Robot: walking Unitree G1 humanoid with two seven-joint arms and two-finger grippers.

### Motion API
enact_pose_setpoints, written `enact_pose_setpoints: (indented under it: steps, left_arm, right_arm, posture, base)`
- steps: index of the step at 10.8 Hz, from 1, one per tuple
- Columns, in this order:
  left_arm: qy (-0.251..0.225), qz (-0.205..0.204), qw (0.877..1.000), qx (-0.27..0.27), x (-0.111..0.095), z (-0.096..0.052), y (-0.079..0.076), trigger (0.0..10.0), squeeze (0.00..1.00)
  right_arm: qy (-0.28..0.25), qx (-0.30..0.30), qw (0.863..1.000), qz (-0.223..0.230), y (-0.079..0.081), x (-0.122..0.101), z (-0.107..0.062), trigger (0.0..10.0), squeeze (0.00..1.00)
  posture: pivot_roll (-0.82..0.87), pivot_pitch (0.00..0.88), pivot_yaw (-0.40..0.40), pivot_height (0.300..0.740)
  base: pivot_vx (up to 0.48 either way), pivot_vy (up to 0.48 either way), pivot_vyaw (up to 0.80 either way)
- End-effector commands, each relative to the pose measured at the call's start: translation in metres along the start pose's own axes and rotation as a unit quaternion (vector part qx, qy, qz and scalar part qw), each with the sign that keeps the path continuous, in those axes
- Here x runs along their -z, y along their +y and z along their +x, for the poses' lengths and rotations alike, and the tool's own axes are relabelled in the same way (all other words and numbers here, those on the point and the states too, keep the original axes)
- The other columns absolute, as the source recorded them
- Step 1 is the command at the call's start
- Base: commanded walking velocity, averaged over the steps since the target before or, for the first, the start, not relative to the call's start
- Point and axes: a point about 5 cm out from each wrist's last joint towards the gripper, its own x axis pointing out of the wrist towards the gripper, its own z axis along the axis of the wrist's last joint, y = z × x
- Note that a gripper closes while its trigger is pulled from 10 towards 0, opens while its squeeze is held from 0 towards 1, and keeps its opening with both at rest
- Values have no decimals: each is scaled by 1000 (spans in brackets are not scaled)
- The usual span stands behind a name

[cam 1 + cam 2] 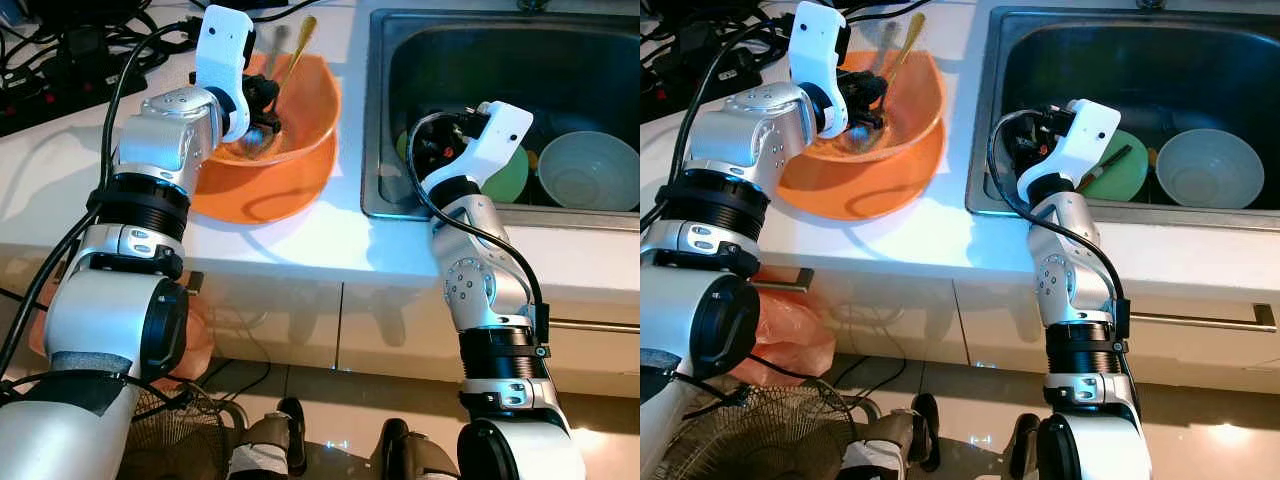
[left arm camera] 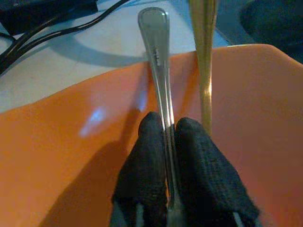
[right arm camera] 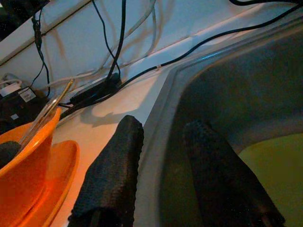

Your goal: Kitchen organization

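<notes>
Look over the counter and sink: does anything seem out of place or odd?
Cutlery stands loose in the orange bowl on the counter: a silver utensil, clamped in the left gripper, and a gold one leaning on the rim. Power cables trail right beside the sink, an odd spot.

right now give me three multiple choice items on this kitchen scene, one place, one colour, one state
1. Where is the white bowl?
A. in the sink
B. on the counter
C. on the floor

2. What colour is the bowl that the left claw reaches into?
A. blue
B. orange
C. black

3. What state is the left claw in?
A. open over the sink
B. shut on nothing
C. shut on the silver utensil handle

Answers: 1 A, it sits in the sink basin beside a green plate. 2 B, both eye views show orange. 3 C, the left wrist view shows both fingers pinching the handle.
</notes>
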Motion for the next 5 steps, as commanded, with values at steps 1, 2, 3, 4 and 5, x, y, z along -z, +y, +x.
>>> enact_pose_setpoints:
  steps: [1, 2, 3, 4, 5]
  left_arm:
    - [6, -1, 1000, 0, 1, 0, 2, 0, 0]
    - [-11, 0, 1000, -1, -2, 0, 1, 0, 0]
    - [-38, 5, 999, 2, -8, -1, -1, 0, 0]
    - [-77, 9, 997, 15, -18, -4, -4, 0, 0]
    - [-107, 6, 994, 21, -24, -6, -6, 8118, 0]
  right_arm:
    - [16, 10, 1000, 4, -3, 9, -2, 10000, 0]
    - [16, 11, 1000, 4, -3, 9, -2, 10000, 0]
    - [16, 10, 1000, 4, -3, 8, -1, 10000, 0]
    - [16, 10, 1000, 3, -3, 8, -1, 10000, 0]
    - [15, 10, 1000, 3, -3, 8, -1, 10000, 0]
  posture:
    - [100, 214, 120, 740]
    - [99, 213, 120, 740]
    - [100, 212, 119, 740]
    - [99, 211, 118, 740]
    - [100, 209, 117, 740]
  base:
    - [0, 0, 0]
    - [0, 0, 0]
    - [0, 0, 0]
    - [0, 0, 0]
    - [0, 0, 0]
